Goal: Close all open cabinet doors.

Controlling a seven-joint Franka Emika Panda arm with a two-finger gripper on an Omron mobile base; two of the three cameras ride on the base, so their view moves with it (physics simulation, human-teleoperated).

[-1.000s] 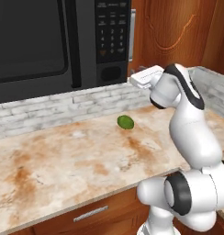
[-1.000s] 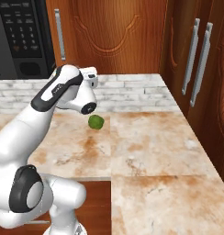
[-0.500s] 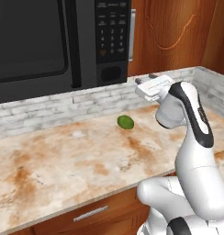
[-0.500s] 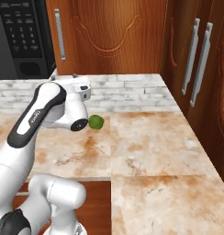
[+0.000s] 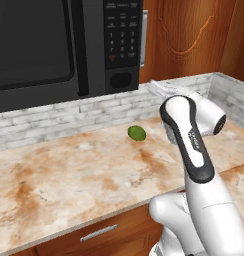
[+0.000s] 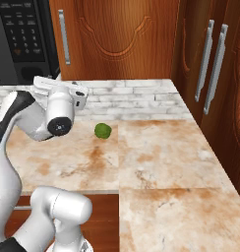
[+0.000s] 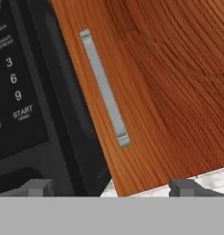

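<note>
microwave (image 7: 22,114) keypad reads 3, 6, 9, start.

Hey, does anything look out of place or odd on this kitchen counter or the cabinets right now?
Only one thing stands out: a small green lime lying loose on the bare marble counter near the backsplash. The cabinet door beside the microwave looks flush, as do the tall doors on the right. Nothing looks spilled or damaged.

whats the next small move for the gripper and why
Probably ease the gripper back from the cabinet door. Its fingers are spread with nothing between them, and the door beside the microwave looks flush, so another door likely comes next.
</note>
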